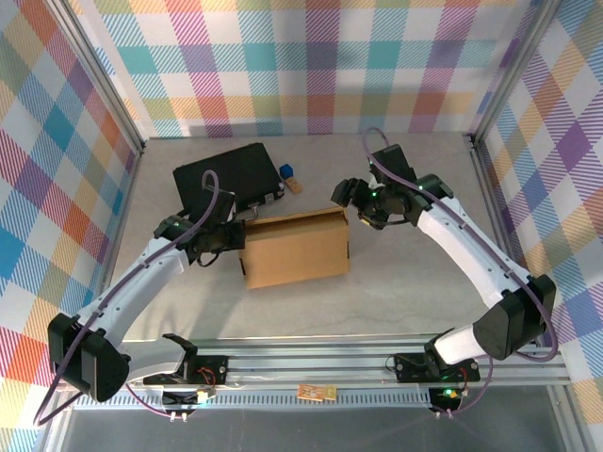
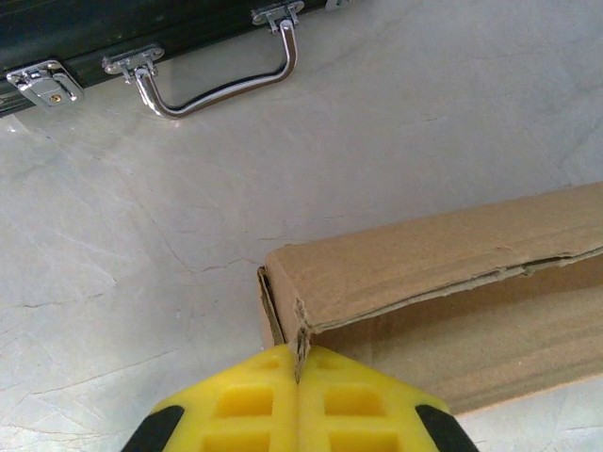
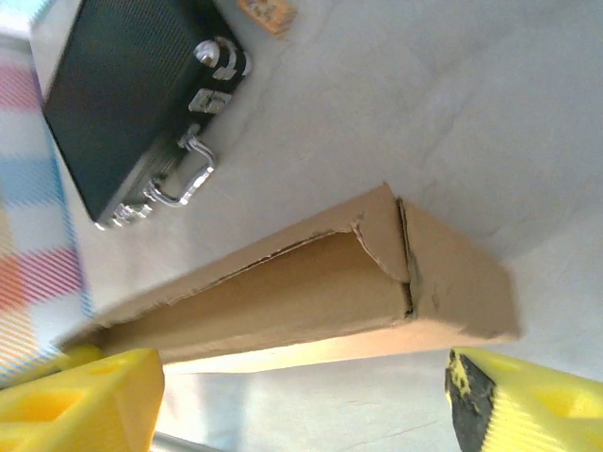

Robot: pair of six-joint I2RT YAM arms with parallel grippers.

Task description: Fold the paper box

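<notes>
Lying near the middle of the table (image 1: 415,301), long sides running left to right: the paper box (image 1: 295,250), plain brown and unprinted.

Clamping the box's left end with the left pincer (image 1: 236,235). In the left wrist view, yellow pads (image 2: 245,405) pressing flat together, with a thin, torn cardboard edge of the box (image 2: 424,254) caught in the seam between them. Gaping a little along that side, the upper panel lifting off the lower one and leaving a shadowed slot.

Hovering at the box's right end with the right pincer (image 1: 350,207), jaws spreading wide and gripping nothing. In the right wrist view, one yellow finger (image 3: 75,405) sitting off to each side below the box's corner (image 3: 311,292), neither one touching cardboard. Showing ragged tears at that corner, where the end flap is meeting the side.

Sitting just beyond the box's far left corner: a black case (image 1: 231,174), its metal handle (image 2: 226,80) facing the box.

Lying just beyond the box's far edge, beside the case: a small blue thing (image 1: 287,172) and a small tan tile (image 1: 295,185).
</notes>
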